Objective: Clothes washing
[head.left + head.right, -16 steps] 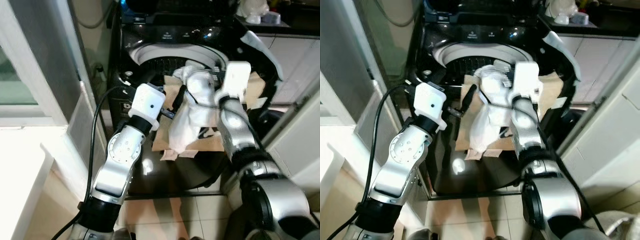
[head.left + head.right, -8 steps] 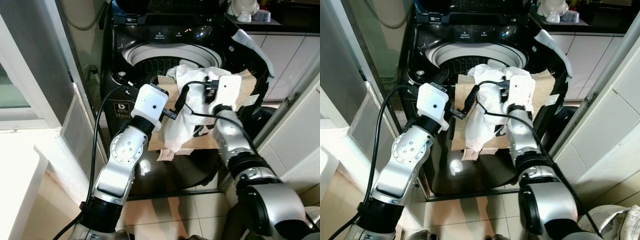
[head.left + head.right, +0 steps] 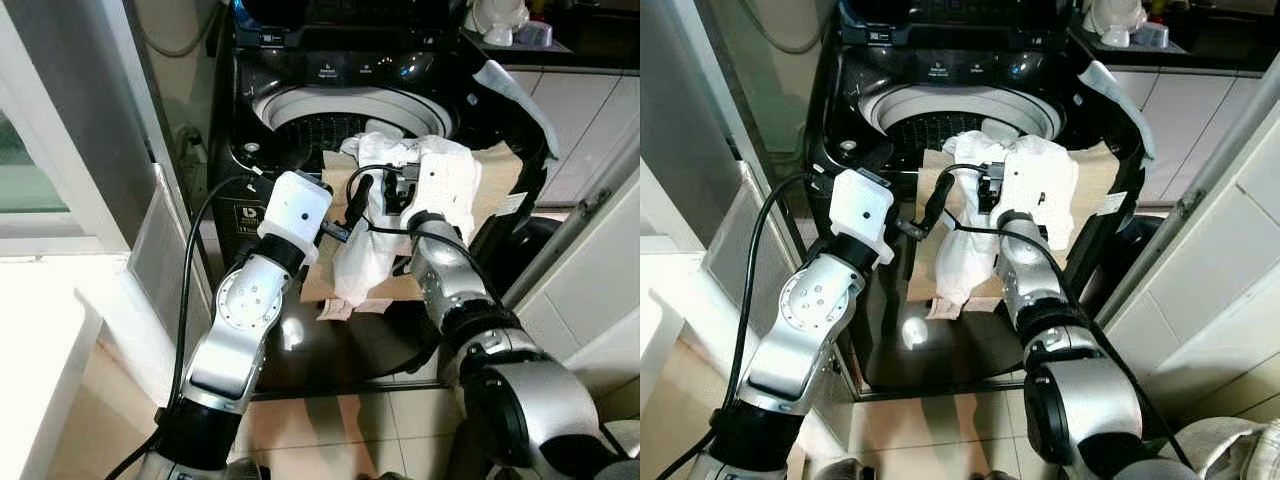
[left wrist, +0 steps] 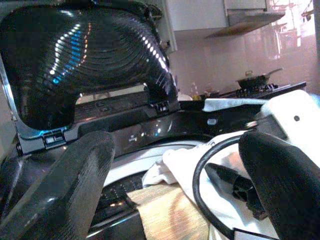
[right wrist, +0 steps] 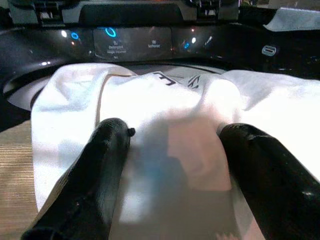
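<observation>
You have the right gripper (image 5: 167,165) out over the near rim of the black top-loading washing machine (image 3: 300,75), its jaws spread wide with a white crumpled garment (image 5: 165,130) lying between and under the two black fingers (image 5: 95,175); the fingers press against the cloth on either side, though you cannot tell whether they actually pinch it. The garment is bunched on the near edge of the round drum opening (image 3: 330,115), and part of it hangs down the machine's front over a tan sheet of cardboard that lies across the near side of the machine. Your left gripper (image 4: 170,190) sits just left of the garment, near the machine's front left corner, jaws wide apart and holding nothing, pointed toward the raised dark ribbed lid (image 4: 85,55) at the far side. A black cable (image 3: 195,260) loops along your left arm.
</observation>
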### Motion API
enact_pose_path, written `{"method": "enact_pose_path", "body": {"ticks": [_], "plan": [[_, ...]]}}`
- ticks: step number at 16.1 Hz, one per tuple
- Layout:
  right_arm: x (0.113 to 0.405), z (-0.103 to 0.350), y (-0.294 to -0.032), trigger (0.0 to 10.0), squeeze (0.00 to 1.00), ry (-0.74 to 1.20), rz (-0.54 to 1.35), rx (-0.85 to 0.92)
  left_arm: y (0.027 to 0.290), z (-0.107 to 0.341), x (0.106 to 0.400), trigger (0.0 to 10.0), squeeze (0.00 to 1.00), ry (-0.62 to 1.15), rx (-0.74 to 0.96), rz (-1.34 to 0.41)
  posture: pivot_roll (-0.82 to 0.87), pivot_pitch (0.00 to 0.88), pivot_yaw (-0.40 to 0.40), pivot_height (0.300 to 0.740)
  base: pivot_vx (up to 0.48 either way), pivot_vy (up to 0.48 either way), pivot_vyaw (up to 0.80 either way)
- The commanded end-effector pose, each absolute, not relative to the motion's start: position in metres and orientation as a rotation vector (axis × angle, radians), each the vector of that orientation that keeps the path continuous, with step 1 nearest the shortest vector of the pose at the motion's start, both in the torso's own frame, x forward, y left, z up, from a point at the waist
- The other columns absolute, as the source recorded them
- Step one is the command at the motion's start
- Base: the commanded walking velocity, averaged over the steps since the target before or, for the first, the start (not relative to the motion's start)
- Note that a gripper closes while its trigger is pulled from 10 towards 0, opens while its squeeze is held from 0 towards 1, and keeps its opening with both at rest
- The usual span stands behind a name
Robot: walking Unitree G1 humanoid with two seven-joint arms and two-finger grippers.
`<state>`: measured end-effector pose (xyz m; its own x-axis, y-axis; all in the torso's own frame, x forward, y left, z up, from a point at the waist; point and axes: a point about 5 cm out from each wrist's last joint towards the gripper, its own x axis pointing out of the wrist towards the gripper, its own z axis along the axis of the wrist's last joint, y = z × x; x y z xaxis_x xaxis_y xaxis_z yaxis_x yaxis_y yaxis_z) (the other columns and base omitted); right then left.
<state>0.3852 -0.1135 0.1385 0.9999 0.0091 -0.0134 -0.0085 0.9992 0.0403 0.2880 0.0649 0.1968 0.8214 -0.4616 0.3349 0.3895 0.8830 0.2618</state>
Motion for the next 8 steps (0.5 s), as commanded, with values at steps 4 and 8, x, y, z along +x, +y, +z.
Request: {"method": "enact_pose_path", "body": {"ticks": [4,8], "plan": [[0.38,0.113,-0.127,6.9,0.0,0.167,-0.058,0.006,0.064,0.198,0.284,10.0,0.0,-0.396,0.181,-0.452,0.04,0.0,-0.042,0.74,0.0,0.0,0.0],[0.384,0.113,-0.123,0.0,0.0,0.241,-0.056,0.002,0.061,0.197,0.282,10.0,0.0,-0.388,0.175,-0.464,0.04,0.0,-0.035,0.74,0.0,0.0,0.0]]}}
